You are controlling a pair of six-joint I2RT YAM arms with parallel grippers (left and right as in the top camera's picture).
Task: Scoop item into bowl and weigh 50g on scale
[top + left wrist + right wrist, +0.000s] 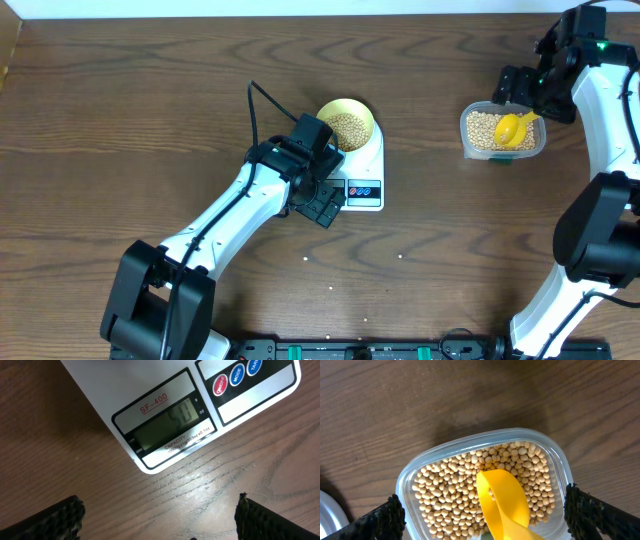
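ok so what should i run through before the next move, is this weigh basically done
1. Bowl seated on scale: ok. The bowl sits on the scale.
2. Beans in bowl: ok. Beans cover its bottom.
3. Display shows the target: cannot tell. The display digits are too faint to read.
4. Scoop released: ok. The scoop lies in the tub; the right gripper is open and not gripping it.
5. Left gripper empty: ok. The left gripper is open by the scale's front.
6. No spills: not ok. A few stray beans lie on the table.
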